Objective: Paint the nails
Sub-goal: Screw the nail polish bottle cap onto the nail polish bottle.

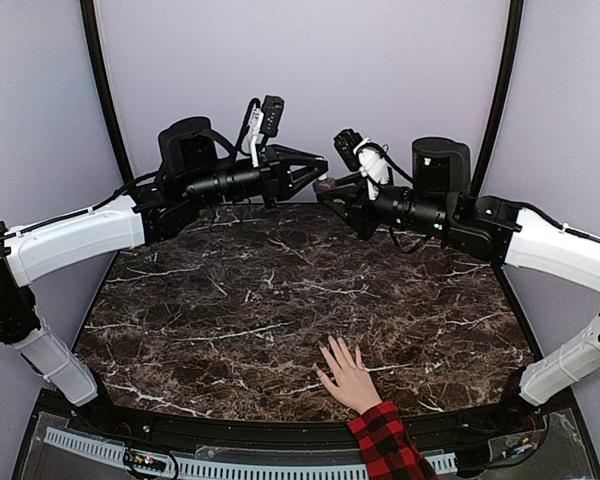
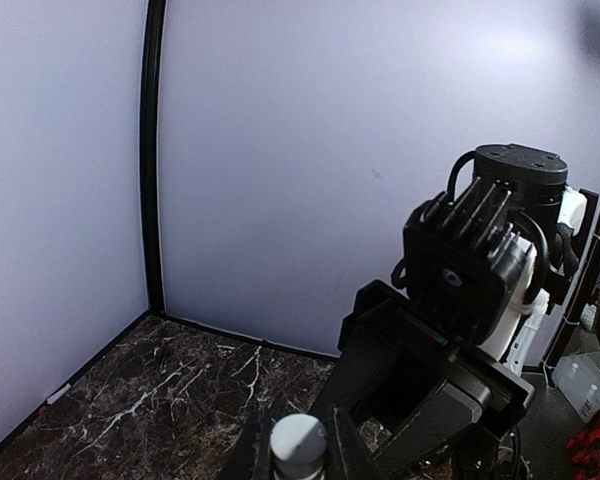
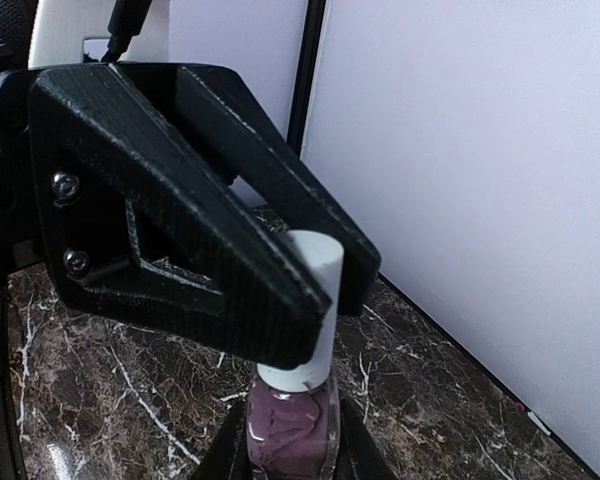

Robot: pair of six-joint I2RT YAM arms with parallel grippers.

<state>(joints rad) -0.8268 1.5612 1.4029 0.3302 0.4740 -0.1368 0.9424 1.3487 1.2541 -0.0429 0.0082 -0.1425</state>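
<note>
Reaching in from the left side, the left arm stretches up and across to the polish bottle, which hangs in the air above the far end of the table. The right arm comes to the bottle from the other side, and the two arms meet at it, nose to nose. The left gripper is pinched tight on the white cap at the top of the bottle. Its two black fingers press the cap from both sides. The right gripper grips the glass part just below the cap, with a finger on each side of it. The glass is full of dusky purple paint. The bottle stands upright in the right wrist view.

Well apart from the bottle, down by the near edge of the table, a bare hand lies flat, palm down. Its fingers are spread and point toward the bottle. The nails sit at the tips of those fingers, and they are too small to see well. A red-and-black checked sleeve covers the wrist.

The table is dark brown stone with thin white lines running all over it. Plain pale purple walls stand behind the bottle and on both sides, with black poles in the corners.
</note>
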